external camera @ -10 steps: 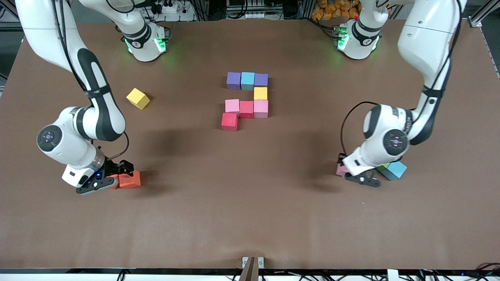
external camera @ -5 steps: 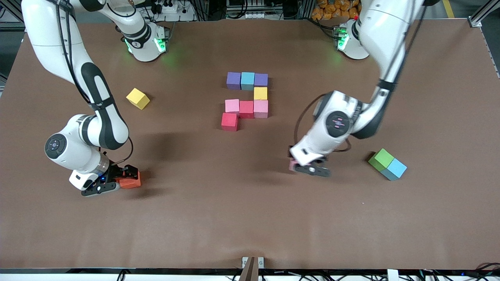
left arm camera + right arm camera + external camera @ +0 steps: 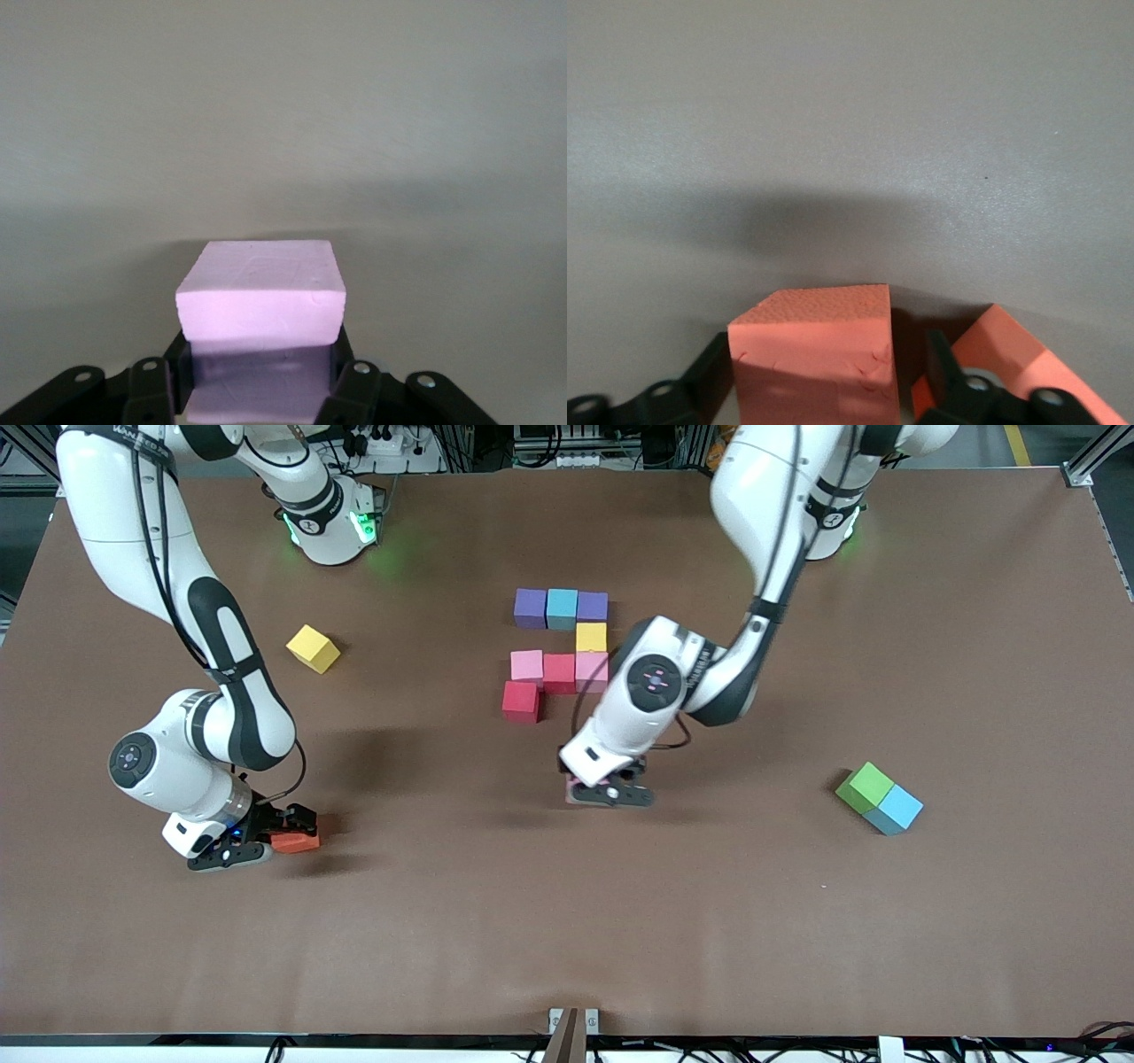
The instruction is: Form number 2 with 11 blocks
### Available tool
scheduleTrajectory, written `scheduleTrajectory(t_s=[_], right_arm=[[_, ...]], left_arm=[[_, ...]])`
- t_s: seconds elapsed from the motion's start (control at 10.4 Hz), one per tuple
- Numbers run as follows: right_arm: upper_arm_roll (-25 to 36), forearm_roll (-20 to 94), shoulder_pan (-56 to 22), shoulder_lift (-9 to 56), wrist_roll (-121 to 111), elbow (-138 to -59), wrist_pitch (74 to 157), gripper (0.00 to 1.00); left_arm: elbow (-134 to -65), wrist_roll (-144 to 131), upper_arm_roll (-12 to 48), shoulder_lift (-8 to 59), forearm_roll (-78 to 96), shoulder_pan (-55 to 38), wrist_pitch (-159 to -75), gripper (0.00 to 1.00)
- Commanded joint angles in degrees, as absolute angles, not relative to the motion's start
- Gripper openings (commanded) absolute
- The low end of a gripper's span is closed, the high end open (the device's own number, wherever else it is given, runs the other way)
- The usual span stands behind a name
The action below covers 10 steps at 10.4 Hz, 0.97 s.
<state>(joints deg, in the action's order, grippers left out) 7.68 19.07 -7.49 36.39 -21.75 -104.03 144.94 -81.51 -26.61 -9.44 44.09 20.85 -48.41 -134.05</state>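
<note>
The partly built number 2 (image 3: 560, 651) lies mid-table: purple, sky-blue and purple blocks, a yellow block (image 3: 591, 637) under them, then pink, crimson and pink, with a crimson block (image 3: 521, 701) lowest. My left gripper (image 3: 609, 790) hangs over bare table close to that crimson block. It is shut on a pink block (image 3: 260, 292). At the right arm's end, my right gripper (image 3: 252, 840) is down at the table. Its jaws stand open on either side of an orange block (image 3: 811, 350), with a dark gap on one side. A second orange block (image 3: 1010, 354) lies just outside one finger.
A loose yellow block (image 3: 313, 647) lies toward the right arm's end, farther from the camera than the right gripper. A green block (image 3: 866, 786) and a sky-blue block (image 3: 899, 808) touch each other toward the left arm's end.
My left arm has carried the pink block from beside the green and sky-blue pair to the middle of the table. The right gripper has settled lower over the orange blocks, its jaws narrowing.
</note>
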Motion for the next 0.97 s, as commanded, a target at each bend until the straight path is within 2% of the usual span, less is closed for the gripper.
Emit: scheduleTrajectory(t_s=[0.0, 0.1, 0.19, 0.68, 0.87], right_arm=[[7.2, 19.9, -7.0, 37.0, -20.7, -103.0, 144.2, 0.41], [7.2, 19.9, -7.1, 36.9, -20.7, -102.9, 144.2, 0.23], [7.2, 19.9, -7.4, 36.7, -20.7, -102.7, 144.2, 0.16], [6.8, 20.0, -8.6, 36.3, -17.9, -101.1, 142.2, 0.14], [6.9, 20.7, -8.0, 36.9, -13.1, -94.3, 129.2, 0.14]], left_arm=[[-78.0, -29.6, -11.0, 46.2, 23.8, -51.9, -133.9, 0.47], [-77.3, -30.9, -11.4, 46.7, 26.3, -53.8, -134.0, 0.47], [-77.3, -30.9, -12.5, 46.9, 27.1, -55.2, -134.0, 0.47], [-77.5, -30.9, -12.6, 48.1, 29.8, -57.7, -133.7, 0.47], [-77.9, -30.8, -12.7, 48.5, 31.8, -58.9, -133.3, 0.47]])
